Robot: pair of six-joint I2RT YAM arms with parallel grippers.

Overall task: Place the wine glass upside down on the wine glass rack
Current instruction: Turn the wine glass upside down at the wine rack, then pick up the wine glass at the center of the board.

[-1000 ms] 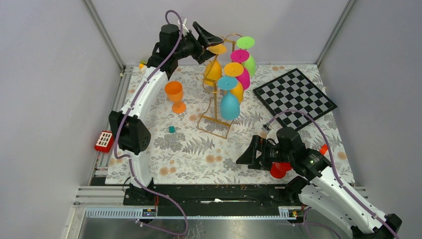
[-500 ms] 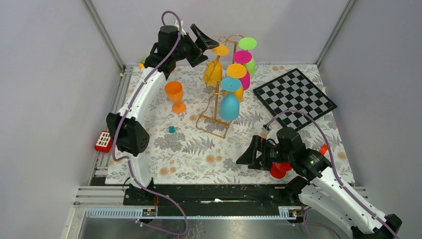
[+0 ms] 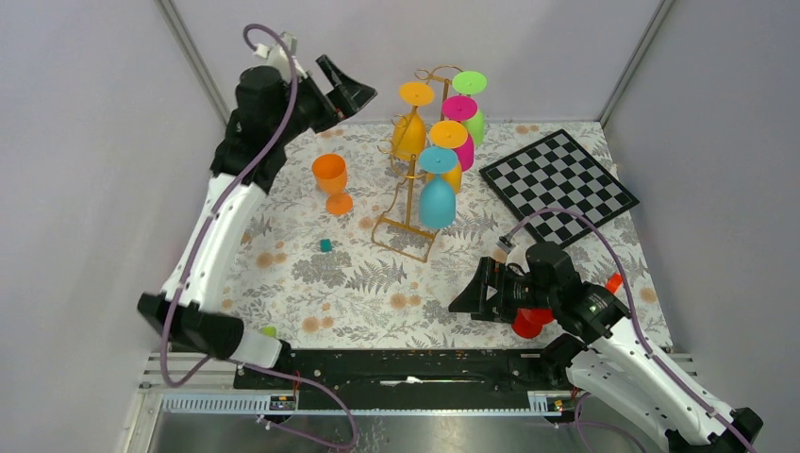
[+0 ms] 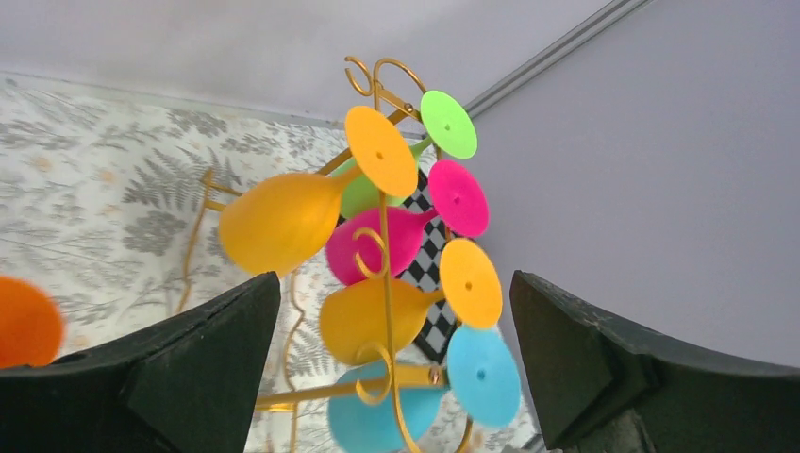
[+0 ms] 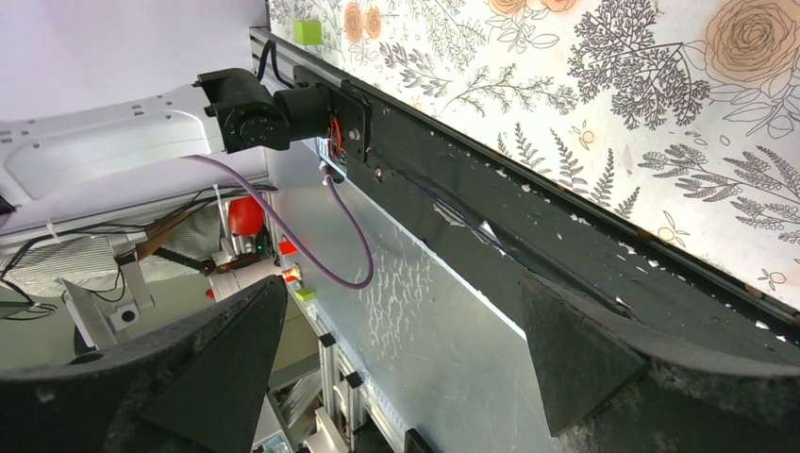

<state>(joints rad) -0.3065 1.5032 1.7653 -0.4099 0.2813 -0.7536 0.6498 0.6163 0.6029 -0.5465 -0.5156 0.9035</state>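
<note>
Left gripper [image 3: 351, 85] hangs wide-jawed and empty; I reckon it next grasps the upright orange wine glass [image 3: 329, 176], nine o'clock of the rack [image 3: 408, 200].

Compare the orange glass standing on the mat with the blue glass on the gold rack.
Pose: the orange glass stands upright, rim up; the blue glass is upside down, foot on top.
Support: the orange glass rests on the floral mat; the blue glass hangs from the rack.
Colour: orange glass against blue glass.
Both are stemmed glasses of like shape.
</note>
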